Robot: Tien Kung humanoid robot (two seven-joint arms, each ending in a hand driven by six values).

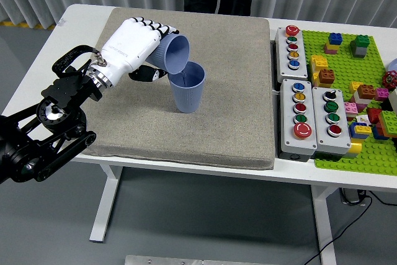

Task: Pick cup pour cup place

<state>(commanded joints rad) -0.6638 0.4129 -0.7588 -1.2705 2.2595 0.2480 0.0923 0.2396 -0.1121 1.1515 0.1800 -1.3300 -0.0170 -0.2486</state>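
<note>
Left arm enters from lower left, its white left hand (131, 44) wrapped around a blue cup (171, 53) and gripping it, tipped nearly on its side. The held cup's rim hangs just over the far-left lip of a second blue cup (187, 87), which stands upright on the grey mat (236, 110). Pour looks underway or close to finished.

To do it well: keep the spout edge inside the standing cup's rim, rotate slowly at the wrist, avoid nudging the receiver. Level off before lifting away.

Right of the mat: button boxes (313, 118), then a green brick baseplate (363, 85). Person stands at far edge. Right hand not visible.
</note>
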